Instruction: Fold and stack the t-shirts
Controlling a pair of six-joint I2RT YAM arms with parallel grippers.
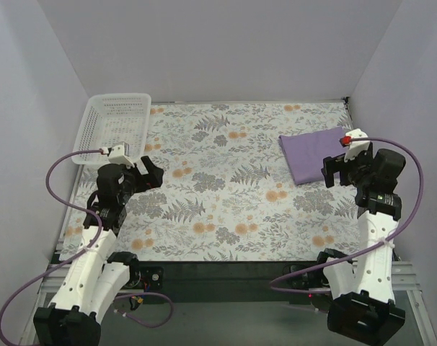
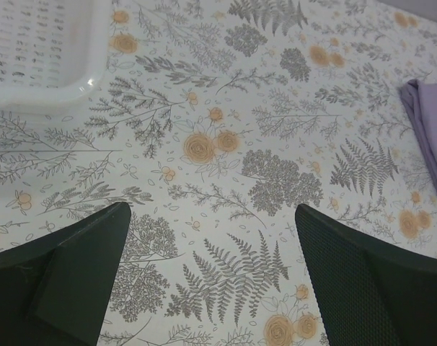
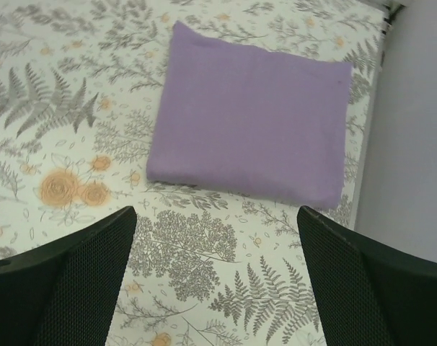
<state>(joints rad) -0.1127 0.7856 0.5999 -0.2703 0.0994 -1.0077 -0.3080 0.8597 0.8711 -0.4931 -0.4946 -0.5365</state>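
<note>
T-shirt [image 1: 314, 155] well apart from basket [image 1: 114, 130]

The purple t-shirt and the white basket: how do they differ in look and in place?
The t-shirt is lavender cloth, folded into a flat rectangle; the basket is white plastic mesh with raised walls. The t-shirt lies at the far right, the basket at the far left corner. Both rest on the floral cover.

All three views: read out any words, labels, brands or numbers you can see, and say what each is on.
No readable text in any view.
The folded t-shirt: plain purple fabric, no label showing.
The white basket: no lettering visible.
The table cover: floral print only, no words.
</note>
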